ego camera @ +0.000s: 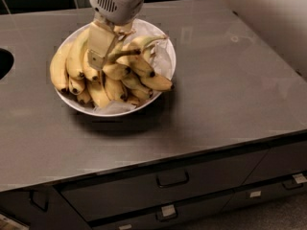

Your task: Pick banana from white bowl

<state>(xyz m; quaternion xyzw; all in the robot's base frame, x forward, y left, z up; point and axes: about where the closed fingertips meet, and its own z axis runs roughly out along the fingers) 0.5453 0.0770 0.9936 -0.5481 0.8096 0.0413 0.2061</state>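
The white bowl (165,56), wide, shallow and lined with crinkled white paper, sits at the back left of the counter, heaped with yellow bananas. A large curved banana (140,44) with a thin greenish-brown stem lies on top of the pile at the right. My gripper (105,51) reaches down at a tilt from above into the top middle of the pile, just left of that banana and touching the fruit. Its grey wrist housing (117,1) covers the far rim of the bowl. Shorter bananas with dark tips (115,87) fill the front of the bowl.
The bowl stands on a dark grey counter (225,95) with drawers (172,178) below its front edge. A dark round opening (4,63) sits at the left edge. My pale arm (268,13) fills the upper right corner. Dark tiles run along the back.
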